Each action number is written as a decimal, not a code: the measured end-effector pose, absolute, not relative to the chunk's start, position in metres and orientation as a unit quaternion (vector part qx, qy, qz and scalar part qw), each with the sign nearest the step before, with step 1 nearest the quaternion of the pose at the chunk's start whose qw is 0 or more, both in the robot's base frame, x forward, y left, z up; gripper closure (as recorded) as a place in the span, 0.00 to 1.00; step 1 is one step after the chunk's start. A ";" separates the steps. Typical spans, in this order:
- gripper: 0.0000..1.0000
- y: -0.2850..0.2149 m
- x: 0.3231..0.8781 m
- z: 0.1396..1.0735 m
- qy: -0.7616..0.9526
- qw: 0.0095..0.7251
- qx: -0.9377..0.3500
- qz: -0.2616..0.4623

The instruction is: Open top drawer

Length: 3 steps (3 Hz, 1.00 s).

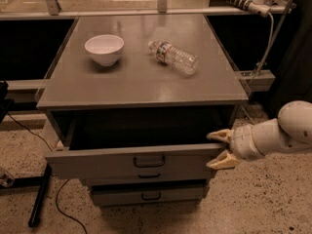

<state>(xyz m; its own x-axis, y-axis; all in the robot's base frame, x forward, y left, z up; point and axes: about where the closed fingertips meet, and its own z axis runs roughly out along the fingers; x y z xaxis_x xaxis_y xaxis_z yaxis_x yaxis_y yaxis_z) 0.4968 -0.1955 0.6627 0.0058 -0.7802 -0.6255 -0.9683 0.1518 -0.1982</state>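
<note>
The top drawer of the grey cabinet stands pulled out toward the camera, its dark interior showing under the cabinet top. Its flat grey front has a small black loop handle at centre. My gripper is at the drawer's right front corner, its two tan fingers spread above and below the front panel's right end. The white arm reaches in from the right. The fingers hold nothing.
A white bowl and a clear plastic bottle lying on its side rest on the cabinet top. Two narrower drawer fronts sit below. A black stand leg and cable lie on the floor at left.
</note>
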 end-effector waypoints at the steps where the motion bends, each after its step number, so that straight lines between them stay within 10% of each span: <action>1: 0.60 -0.195 0.497 0.667 0.689 0.317 -0.634 0.148; 3: 1.00 -0.200 0.485 0.669 0.691 0.317 -0.631 0.154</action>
